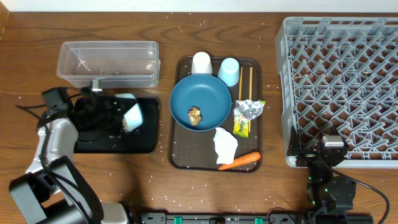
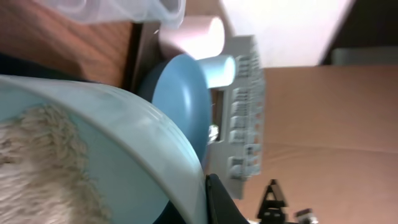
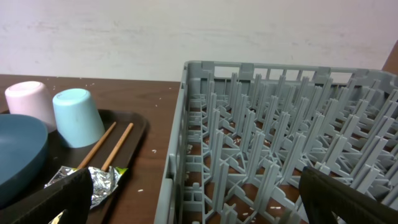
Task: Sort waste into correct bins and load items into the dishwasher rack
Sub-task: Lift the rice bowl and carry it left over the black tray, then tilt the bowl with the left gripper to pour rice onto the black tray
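Wood-grain brown tabletop [image 1: 186, 186] is carrying everything, with small white specks lying scattered across it. At the far left a clear plastic rectangular tub [image 1: 109, 62] is sitting, and a shallow black rectangular tray [image 1: 140, 140] is lying just on its near side. The left fingers [image 2: 219, 199] are closing tight on a small light-blue bowl [image 1: 132, 114] and holding it tipped on its side above the black tray. In the left wrist view white rice grains [image 2: 37, 155] are clinging inside the bowl. In the middle a brown serving tray [image 1: 176, 158] is holding a large dark-blue round plate [image 1: 208, 93] with a brown food lump [image 1: 194, 115] sitting on it. A white cup [image 1: 201, 62] and a light-blue cup [image 1: 229, 70] are standing side by side at the tray's far edge, and two thin wooden chopsticks [image 1: 245, 84] are lying parallel to the right of the plate. Nearer, crumpled silver foil [image 1: 250, 109], a green-yellow wrapper [image 1: 241, 127], a crumpled white napkin [image 1: 225, 144] and an orange carrot [image 1: 239, 160] are lying on the tray. At the right a large square grey plastic rack [image 1: 342, 62] is resting. The right fingers [image 3: 56, 199] are standing wide apart, gripping nothing, hovering by the rack's near left corner.
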Robot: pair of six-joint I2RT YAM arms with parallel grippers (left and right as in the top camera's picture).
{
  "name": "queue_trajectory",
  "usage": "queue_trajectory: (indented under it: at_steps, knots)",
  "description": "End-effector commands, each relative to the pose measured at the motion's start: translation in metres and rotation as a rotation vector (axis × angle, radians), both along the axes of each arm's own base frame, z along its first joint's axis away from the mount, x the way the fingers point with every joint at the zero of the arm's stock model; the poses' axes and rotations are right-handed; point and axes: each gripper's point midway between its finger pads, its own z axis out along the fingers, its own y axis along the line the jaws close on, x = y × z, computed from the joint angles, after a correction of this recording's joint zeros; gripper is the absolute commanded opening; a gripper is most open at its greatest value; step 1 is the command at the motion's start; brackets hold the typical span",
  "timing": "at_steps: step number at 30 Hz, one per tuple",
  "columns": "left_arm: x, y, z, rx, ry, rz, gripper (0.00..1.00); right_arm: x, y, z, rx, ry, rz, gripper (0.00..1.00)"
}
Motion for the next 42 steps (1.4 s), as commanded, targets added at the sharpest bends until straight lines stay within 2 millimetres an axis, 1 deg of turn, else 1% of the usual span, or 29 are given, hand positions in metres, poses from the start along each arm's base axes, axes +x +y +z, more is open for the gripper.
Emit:
queue_trajectory:
  at_steps: [1, 3, 6, 8, 13, 21, 23, 24, 26, 27, 29, 32, 34, 37, 39, 40, 42]
  knots:
    - [-0.002, 0.01, 0.02, -0.141, -0.1, -0.003, 0.06, 0.0, 0.001, 0.0, -0.008, 0.0, 0.003, 0.99]
    - [-0.004, 0.019, 0.025, -0.213, -0.127, 0.012, 0.06, 0.0, 0.001, 0.0, -0.008, 0.0, 0.003, 0.99]
    - [-0.005, 0.029, 0.017, -0.235, -0.095, 0.048, 0.06, 0.0, 0.001, 0.0, -0.008, 0.0, 0.003, 0.99]
    - [-0.006, 0.031, 0.012, -0.248, -0.077, 0.06, 0.06, 0.0, 0.001, 0.0, -0.008, 0.0, 0.003, 0.99]
    - [-0.01, 0.028, 0.009, -0.301, -0.001, 0.073, 0.06, 0.0, 0.001, 0.0, -0.008, 0.0, 0.003, 0.99]
    - [-0.01, 0.029, 0.009, -0.306, 0.007, 0.075, 0.06, 0.0, 0.001, 0.0, -0.008, 0.0, 0.003, 0.99]
    - [-0.014, 0.025, 0.009, -0.367, 0.094, 0.09, 0.06, 0.0, 0.001, 0.0, -0.008, -0.001, 0.003, 0.99]
    - [-0.014, 0.025, 0.009, -0.365, 0.094, 0.088, 0.06, 0.0, 0.001, 0.0, -0.008, -0.001, 0.003, 0.99]
    - [-0.01, 0.028, 0.009, -0.317, 0.025, 0.077, 0.06, 0.0, 0.001, 0.0, -0.008, -0.001, 0.003, 0.99]
    - [-0.009, 0.029, 0.009, -0.323, 0.031, 0.081, 0.06, 0.0, 0.001, 0.0, -0.008, 0.0, 0.003, 0.99]
    - [-0.01, 0.028, 0.009, -0.369, 0.097, 0.093, 0.06, 0.0, 0.001, 0.0, -0.008, -0.001, 0.003, 0.99]
    - [-0.008, 0.028, 0.009, -0.352, 0.072, 0.084, 0.06, 0.0, 0.001, 0.0, -0.008, 0.0, 0.003, 0.99]
    - [-0.011, 0.026, 0.01, -0.378, 0.112, 0.09, 0.06, 0.0, 0.001, 0.0, -0.008, -0.001, 0.003, 0.99]
    - [-0.006, 0.029, 0.011, -0.327, 0.035, 0.078, 0.06, 0.0, 0.001, 0.0, -0.008, 0.0, 0.003, 0.99]
    - [-0.009, 0.027, 0.012, -0.388, 0.124, 0.094, 0.06, 0.0, 0.001, 0.0, -0.008, 0.0, 0.003, 0.99]
    - [-0.011, 0.024, 0.014, -0.387, 0.125, 0.089, 0.06, 0.0, 0.001, 0.0, -0.008, -0.001, 0.003, 0.99]
    - [-0.01, 0.024, 0.017, -0.318, 0.028, 0.067, 0.06, 0.0, 0.001, 0.0, -0.008, 0.0, 0.003, 0.99]
